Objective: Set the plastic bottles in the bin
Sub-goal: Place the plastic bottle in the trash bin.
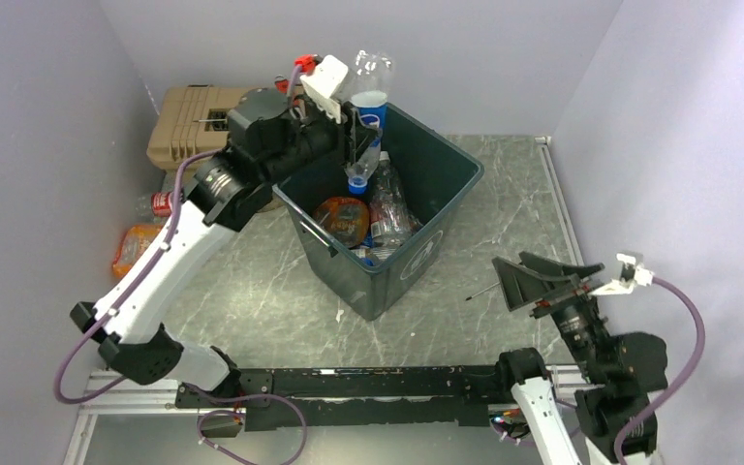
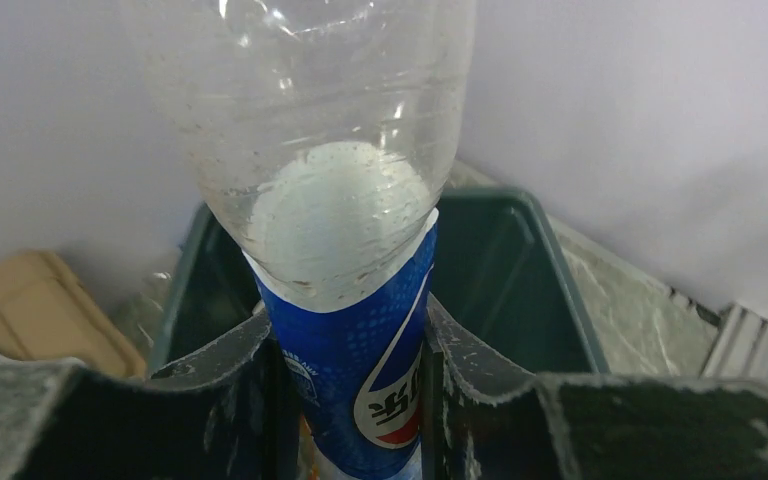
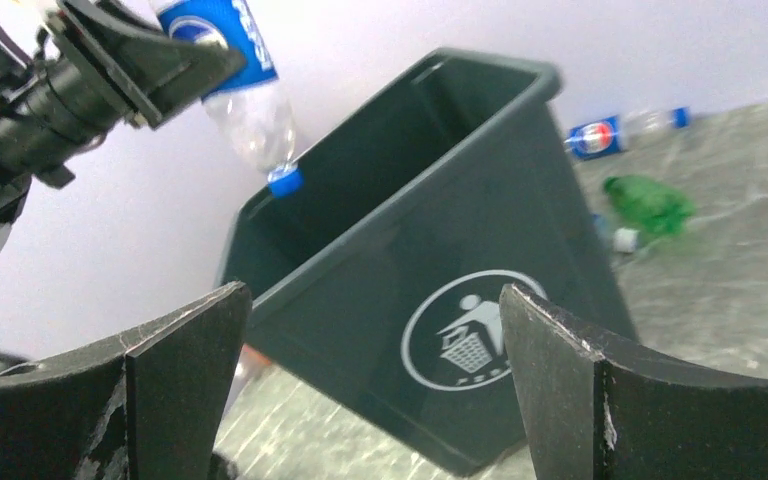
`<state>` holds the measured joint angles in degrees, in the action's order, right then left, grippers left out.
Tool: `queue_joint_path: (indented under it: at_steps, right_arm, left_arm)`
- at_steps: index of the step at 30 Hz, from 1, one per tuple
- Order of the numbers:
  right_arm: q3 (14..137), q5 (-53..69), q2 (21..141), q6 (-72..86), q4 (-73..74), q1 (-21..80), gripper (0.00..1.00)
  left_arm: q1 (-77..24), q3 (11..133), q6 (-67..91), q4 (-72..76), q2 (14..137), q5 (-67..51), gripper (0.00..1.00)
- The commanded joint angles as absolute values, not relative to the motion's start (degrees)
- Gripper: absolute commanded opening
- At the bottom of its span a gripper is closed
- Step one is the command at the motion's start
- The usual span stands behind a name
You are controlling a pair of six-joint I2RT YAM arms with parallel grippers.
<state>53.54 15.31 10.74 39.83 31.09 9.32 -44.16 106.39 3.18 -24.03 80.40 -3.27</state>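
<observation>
Left tool is clamped on the held bottle at its blue label, upper centre of the top view. Bottle is upside down: clear base up, blue cap down, hanging over the back-left part of the bin. In the right wrist view the cap sits about level with the rim; can't tell if it's below it. Left wrist view: both fingers press the label from either side, with the bin opening right behind.

Bin stands mid-frame on the counter. It is dark green with a white litter logo on one wall. Inside are a clear crushed bottle and an orange-label bottle, touching. There's more underneath, too cluttered to separate.

Loose on the counter:
- An orange-wrapped bottle and a red-label bottle lie at the left of the frame beside the left arm, well apart from the bin.
- A blue-label bottle and a green bottle lie beyond the bin, upper right of the right wrist view.

Right tool is at the lower right of the top view, spread wide, nothing between the fingers. It faces the bin, well apart from it.

Tan toolbox is at upper left, behind the left arm.
</observation>
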Motion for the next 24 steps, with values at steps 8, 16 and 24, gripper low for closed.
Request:
queue_joint_path:
  at_steps: [8,16,24]
  right_arm:
    - [48.0,-12.1,0.7,37.4,47.3,9.8,0.97]
    - [44.6,-8.4,6.8,42.1,46.5,9.8,0.99]
    - [42.7,-6.3,7.1,43.0,43.5,9.8,0.99]
  left_arm:
    - [-40.7,110.6,8.5,-33.6,87.4,-17.9,0.00]
    - [-40.7,109.9,9.8,-34.3,89.3,-19.2,0.33]
    - [-40.6,105.9,10.3,-29.4,84.9,-17.1,0.99]
